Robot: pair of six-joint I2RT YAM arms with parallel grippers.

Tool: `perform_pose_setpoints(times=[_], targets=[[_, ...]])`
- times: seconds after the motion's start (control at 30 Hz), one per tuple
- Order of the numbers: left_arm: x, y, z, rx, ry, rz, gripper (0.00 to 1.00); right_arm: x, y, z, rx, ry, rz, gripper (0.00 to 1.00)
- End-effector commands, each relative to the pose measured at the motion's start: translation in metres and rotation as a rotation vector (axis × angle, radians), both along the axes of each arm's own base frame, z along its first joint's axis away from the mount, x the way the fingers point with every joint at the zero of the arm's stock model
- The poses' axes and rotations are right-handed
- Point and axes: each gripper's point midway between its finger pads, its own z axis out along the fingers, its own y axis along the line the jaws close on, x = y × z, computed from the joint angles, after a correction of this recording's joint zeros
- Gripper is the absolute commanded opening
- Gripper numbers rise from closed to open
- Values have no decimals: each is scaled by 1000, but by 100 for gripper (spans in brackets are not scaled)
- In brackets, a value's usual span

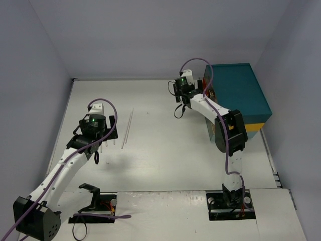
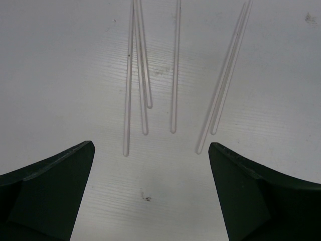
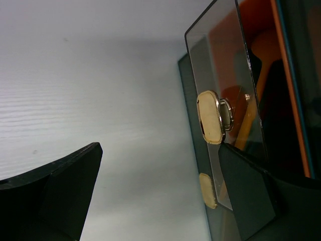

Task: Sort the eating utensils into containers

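On the white worktop (image 1: 165, 150) lie slim clear utensils (image 2: 175, 75), only their shafts in the left wrist view. Their long axes run away from the camera and their rounded ends point back toward the left end effector (image 2: 150, 150). Its fingers stand wide apart and hold nothing. Three shafts crowd at the left and nearly touch, one lies alone in the middle, and a pair (image 2: 220, 80) slants off to the right. From above, that pair lies along the near-far line beside the left arm, with bare worktop between the arms and walls close at the left and back. The teal chest (image 1: 238, 93) fills the far right corner. The right end effector (image 3: 160, 150) is spread and holds nothing. A clear drawer front (image 3: 220, 65) stands edge-on beside it, and the front's gold knob (image 3: 210, 116) sits just above the right finger.
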Motion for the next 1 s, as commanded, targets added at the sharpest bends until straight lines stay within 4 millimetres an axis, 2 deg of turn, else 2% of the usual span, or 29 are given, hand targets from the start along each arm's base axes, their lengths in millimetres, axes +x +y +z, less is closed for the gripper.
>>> perform_pose_setpoints(times=[0.0, 0.37, 0.43, 0.5, 0.6, 0.67, 0.77, 0.87, 0.97], targets=[[13, -2, 19, -21, -64, 4, 97, -3, -33, 52, -7, -98, -99, 100], [14, -3, 17, -15, -52, 5, 97, -12, -42, 92, -20, -143, -117, 100], [14, -2, 17, -15, -50, 6, 97, -13, -37, 102, 9, -155, -91, 100], [14, -2, 17, -14, -49, 7, 97, -15, -19, 114, 80, -163, -9, 100], [14, -1, 16, -9, -48, 10, 97, -22, -4, 143, 134, -207, 56, 100], [14, -1, 16, -5, -46, 12, 97, -30, 0, 162, 143, -242, 69, 100], [14, 1, 18, 3, -48, 14, 97, -38, -5, 177, 147, -270, 68, 100], [14, 4, 20, 19, -54, 21, 98, -47, -18, 185, 136, -284, 45, 100], [13, 8, 22, 36, -58, 29, 97, -50, -27, 176, 121, -263, 35, 100]])
